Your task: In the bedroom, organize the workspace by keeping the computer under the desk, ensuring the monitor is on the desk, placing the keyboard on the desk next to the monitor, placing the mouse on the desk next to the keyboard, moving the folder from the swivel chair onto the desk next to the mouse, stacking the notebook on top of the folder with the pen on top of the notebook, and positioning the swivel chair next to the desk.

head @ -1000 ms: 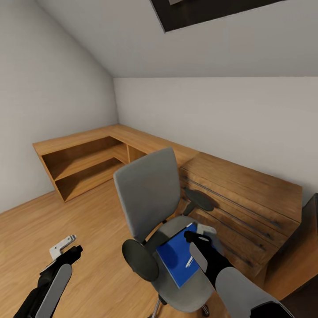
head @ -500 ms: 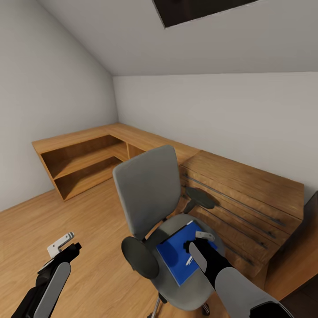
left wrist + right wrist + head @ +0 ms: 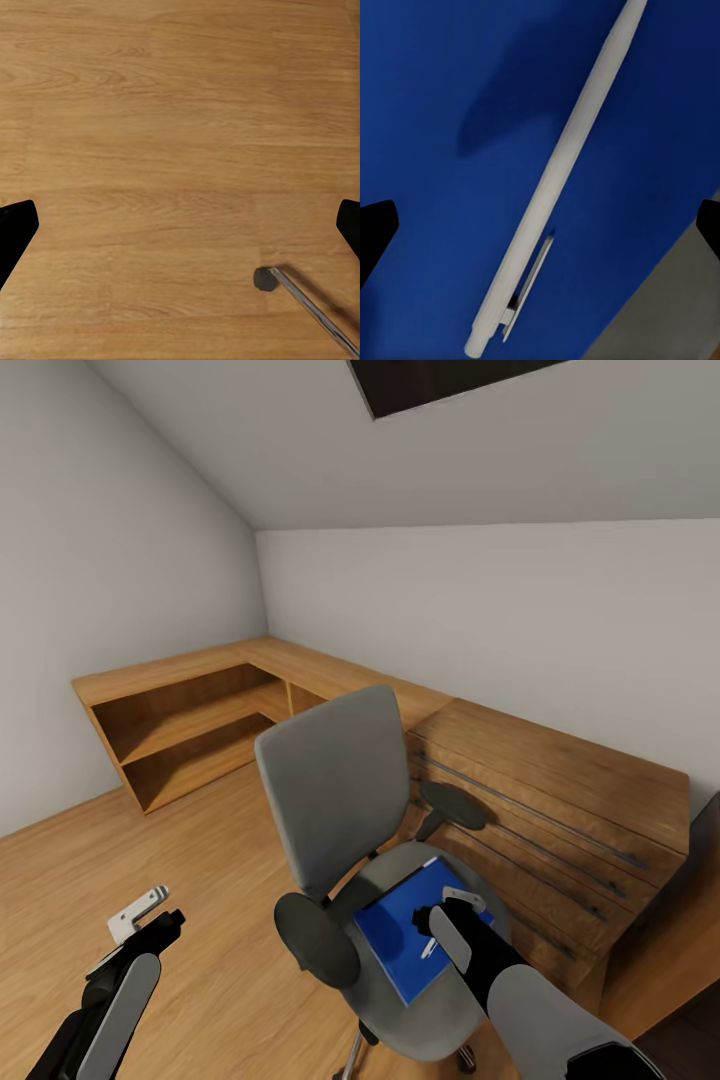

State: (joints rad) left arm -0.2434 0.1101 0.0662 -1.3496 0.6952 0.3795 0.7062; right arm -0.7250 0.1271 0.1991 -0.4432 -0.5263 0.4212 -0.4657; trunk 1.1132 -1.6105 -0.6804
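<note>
Hovering w/ jaws apart, right gripper [image 3: 437, 920] over pen [image 3: 556, 177] on folder [image 3: 410, 940].

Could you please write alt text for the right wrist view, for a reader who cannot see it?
A white pen with a clip lies diagonally on the bright blue folder, seen from close above. The dark tips of the right gripper's open fingers show at both side edges, and a grey patch of the chair seat fills one corner.
</note>
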